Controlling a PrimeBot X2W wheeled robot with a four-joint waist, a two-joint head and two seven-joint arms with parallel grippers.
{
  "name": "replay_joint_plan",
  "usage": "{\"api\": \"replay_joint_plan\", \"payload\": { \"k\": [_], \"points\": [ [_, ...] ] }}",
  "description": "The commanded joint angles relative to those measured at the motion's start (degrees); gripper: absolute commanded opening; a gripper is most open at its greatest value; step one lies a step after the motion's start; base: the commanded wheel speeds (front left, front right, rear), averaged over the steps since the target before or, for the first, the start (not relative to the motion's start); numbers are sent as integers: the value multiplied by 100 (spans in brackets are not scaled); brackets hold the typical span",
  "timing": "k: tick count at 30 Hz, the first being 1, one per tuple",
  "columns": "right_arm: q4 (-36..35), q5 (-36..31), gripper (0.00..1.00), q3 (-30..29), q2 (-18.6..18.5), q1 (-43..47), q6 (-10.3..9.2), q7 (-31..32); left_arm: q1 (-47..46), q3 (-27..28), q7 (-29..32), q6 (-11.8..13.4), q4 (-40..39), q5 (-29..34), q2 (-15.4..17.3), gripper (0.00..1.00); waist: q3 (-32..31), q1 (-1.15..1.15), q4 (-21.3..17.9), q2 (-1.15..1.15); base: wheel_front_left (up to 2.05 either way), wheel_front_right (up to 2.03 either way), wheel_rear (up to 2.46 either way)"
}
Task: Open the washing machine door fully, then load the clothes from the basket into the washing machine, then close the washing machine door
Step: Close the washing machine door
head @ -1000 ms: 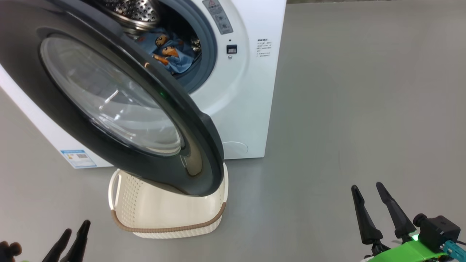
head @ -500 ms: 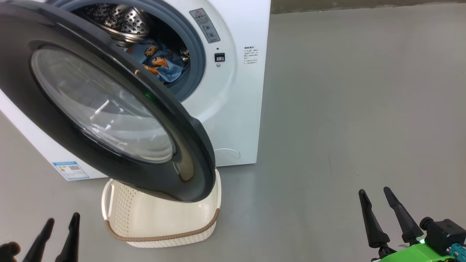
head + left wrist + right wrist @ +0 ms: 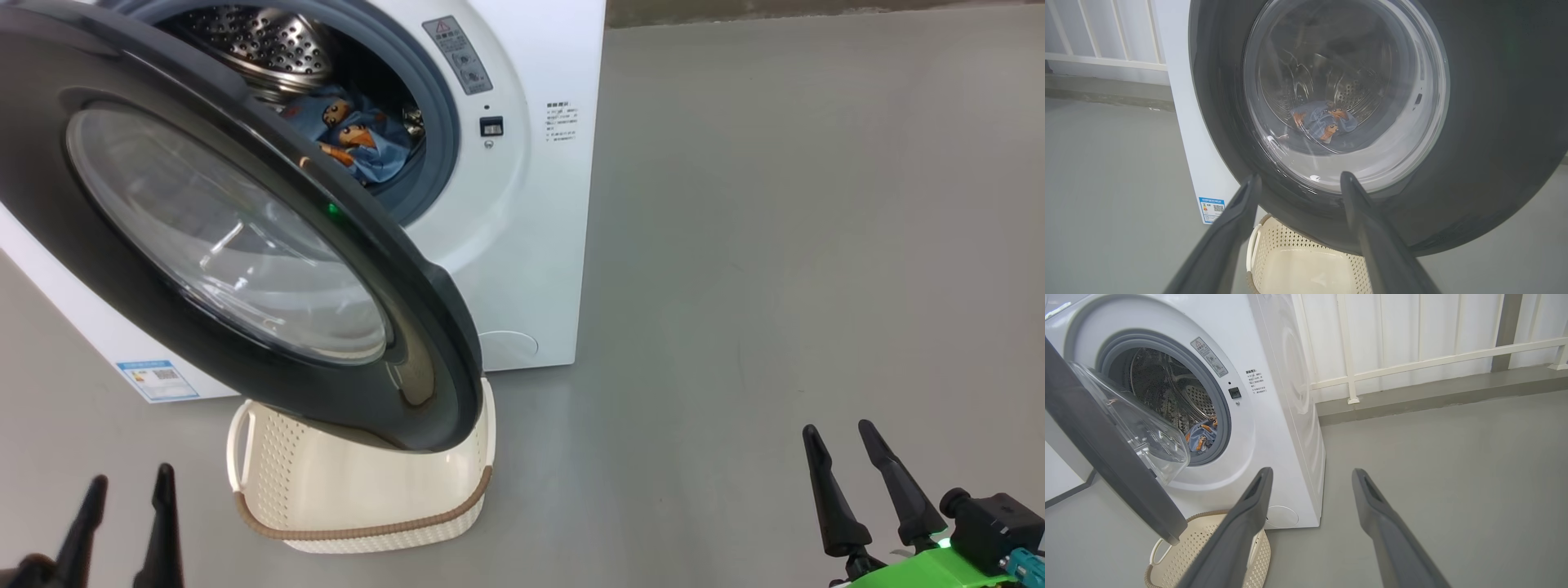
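The white washing machine (image 3: 531, 245) stands at the upper left. Its round black washing machine door (image 3: 122, 269) hangs partly open, swung out over the basket (image 3: 359, 523). Light blue clothes (image 3: 359, 139) with orange faces lie in the steel drum, and the left wrist view shows the clothes (image 3: 1323, 122) through the door glass. The cream basket (image 3: 1306, 269) looks empty where its inside shows. My left gripper (image 3: 131, 478) is open at the lower left, short of the door (image 3: 1474, 143), empty. My right gripper (image 3: 837, 429) is open and empty over bare floor at the lower right.
Grey floor (image 3: 775, 245) spreads to the right of the machine. A white railing (image 3: 1412, 363) on a low kerb runs behind the machine. The door's lower rim hides the back half of the basket (image 3: 1208, 547). A blue label sticker (image 3: 155, 380) sits low on the machine's front.
The whole head picture shifted early in the second, so the camera moved. Since then my left gripper shows a little higher in the head view. Door, basket and right gripper stay as they were.
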Motion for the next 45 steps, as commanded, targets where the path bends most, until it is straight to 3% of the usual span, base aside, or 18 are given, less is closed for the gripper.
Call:
{"api": "replay_joint_plan", "payload": {
  "k": [1, 22, 23, 24, 26, 27, 38, 45],
  "points": [
    [-149, -7, 100, 104, -47, -41, 9, -27, -102, 249, -36, -14, -151, 74, 89, 100, 7, 0, 7, 0, 0, 0, 0],
    [-135, -21, 100, 46, 79, -101, 9, -27, -172, 161, -37, -14, -57, 301, -174, 100, 110, 0, 240, 0, 0, 0, 0],
    [-127, -14, 92, 56, 97, -112, 9, -27, -178, 142, -37, -14, -60, 299, -188, 100, 119, 0, 266, 0, 0, 0, 0],
    [-113, -9, 52, 66, 115, -126, 9, -27, -187, 118, -37, -14, -57, 295, -199, 100, 127, 0, 298, 0, 0, 0, 0],
    [-87, -9, 13, 66, 162, -179, 9, -27, -211, 78, -37, -14, -53, 287, -212, 100, 148, 0, 356, 0, 0, 0, 0],
    [-81, -4, 0, 64, 189, -218, 9, -27, -226, 67, -37, -14, -53, 281, -223, 100, 158, 0, 388, 0, 0, 0, 0],
    [-664, 185, 0, 368, 433, -1220, 9, -27, -368, 20, -37, -14, -211, 222, -240, 100, 221, 0, 644, 0, 0, 0, 0],
    [-1580, 155, 0, 1066, 495, -1761, 9, -27, -399, -88, -37, -14, -454, 247, -292, 100, 177, 0, 882, 0, 0, 0, 0]
  ]
}}
